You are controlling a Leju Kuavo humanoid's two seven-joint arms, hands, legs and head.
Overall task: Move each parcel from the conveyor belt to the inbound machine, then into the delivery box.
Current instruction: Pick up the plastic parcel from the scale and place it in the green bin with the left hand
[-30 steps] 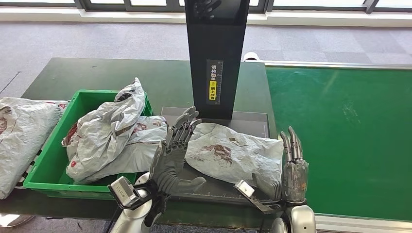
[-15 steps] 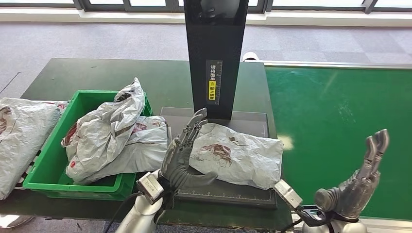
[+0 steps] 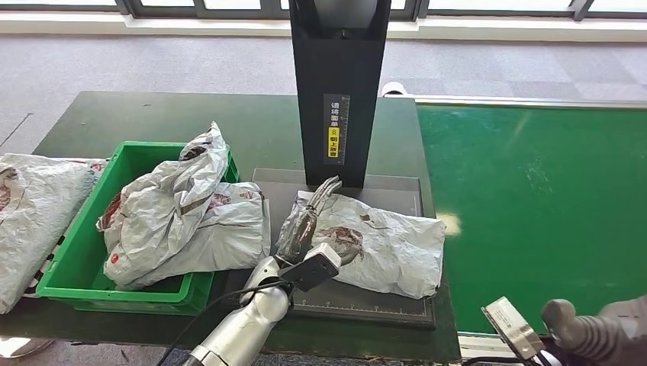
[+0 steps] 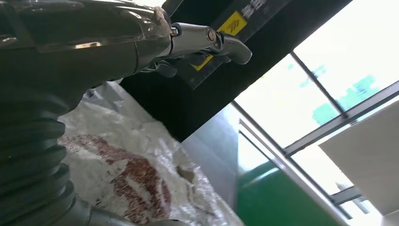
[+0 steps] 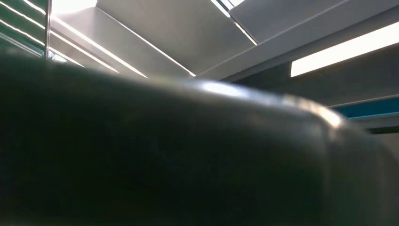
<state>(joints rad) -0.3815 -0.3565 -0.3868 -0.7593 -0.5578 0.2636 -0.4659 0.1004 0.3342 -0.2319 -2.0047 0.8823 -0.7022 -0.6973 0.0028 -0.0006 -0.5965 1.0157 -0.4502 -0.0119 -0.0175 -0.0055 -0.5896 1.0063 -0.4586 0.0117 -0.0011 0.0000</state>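
A crumpled white parcel (image 3: 385, 245) with a reddish print lies flat on the inbound machine's dark plate (image 3: 358, 305), in front of its black column (image 3: 339, 91). My left hand (image 3: 307, 221) reaches over the parcel's left end with its fingers stretched toward the column and nothing held. In the left wrist view the fingers (image 4: 207, 37) hover just above the parcel (image 4: 131, 179). My right hand (image 3: 603, 332) is low at the bottom right corner, off the parcel, and mostly cut off by the frame. Its wrist view is blocked by something dark.
A green crate (image 3: 76, 263) to the left of the plate holds several white parcels (image 3: 179, 217). Another parcel (image 3: 30, 221) lies at the far left edge. The green conveyor belt (image 3: 534, 206) runs along the right side.
My right hand has left the parcel's right end and dropped down to the bottom right corner. My left hand has turned and slid forward over the parcel's left end. The parcel stays on the plate.
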